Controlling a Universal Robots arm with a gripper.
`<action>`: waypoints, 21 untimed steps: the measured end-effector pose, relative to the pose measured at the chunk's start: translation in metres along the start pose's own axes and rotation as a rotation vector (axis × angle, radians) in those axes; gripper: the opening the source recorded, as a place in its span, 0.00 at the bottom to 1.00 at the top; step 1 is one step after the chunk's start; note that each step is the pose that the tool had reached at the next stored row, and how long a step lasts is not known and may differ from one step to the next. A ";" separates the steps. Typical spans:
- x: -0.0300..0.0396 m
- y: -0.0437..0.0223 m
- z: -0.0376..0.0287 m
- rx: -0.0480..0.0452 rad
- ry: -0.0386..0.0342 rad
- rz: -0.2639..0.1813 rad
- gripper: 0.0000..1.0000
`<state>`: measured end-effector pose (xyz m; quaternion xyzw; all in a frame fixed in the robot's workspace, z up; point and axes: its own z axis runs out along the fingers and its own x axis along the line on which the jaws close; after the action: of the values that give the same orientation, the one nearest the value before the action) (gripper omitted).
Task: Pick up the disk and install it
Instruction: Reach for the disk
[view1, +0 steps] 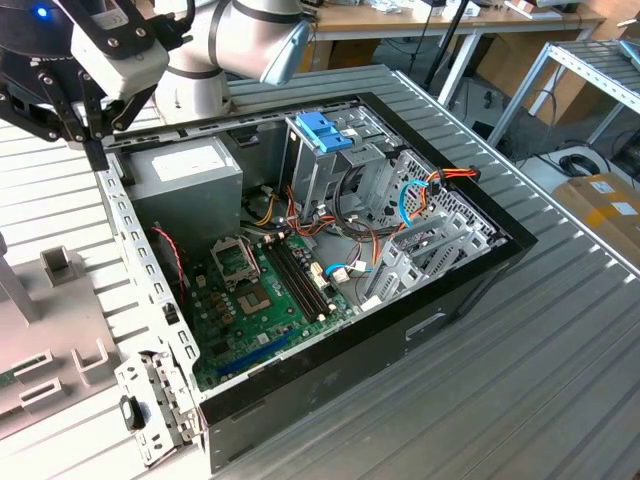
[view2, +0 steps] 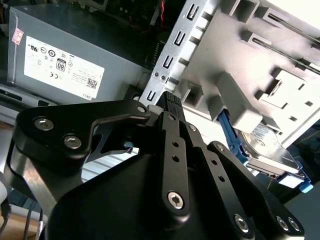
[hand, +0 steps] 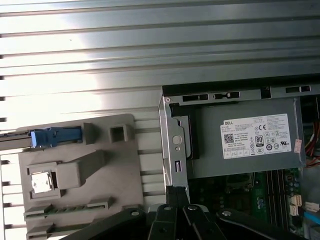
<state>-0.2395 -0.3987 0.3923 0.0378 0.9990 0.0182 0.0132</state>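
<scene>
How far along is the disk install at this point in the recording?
Nothing looks done yet. The disk sits in a slot of the grey holder, outside the computer case. In hand: nothing. The gripper is shut and empty, poised over the case's metal edge by the power supply. Left: both the pickup and the install.
</scene>
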 end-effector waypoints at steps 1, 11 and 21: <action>0.0008 -0.0001 0.0000 0.0000 0.0000 0.000 0.10; 0.0092 -0.0007 -0.0003 0.0000 0.0000 0.000 0.10; 0.0188 -0.0014 -0.0005 0.0000 0.0000 0.000 0.10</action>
<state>-0.2584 -0.3988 0.3923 0.0378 0.9990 0.0182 0.0132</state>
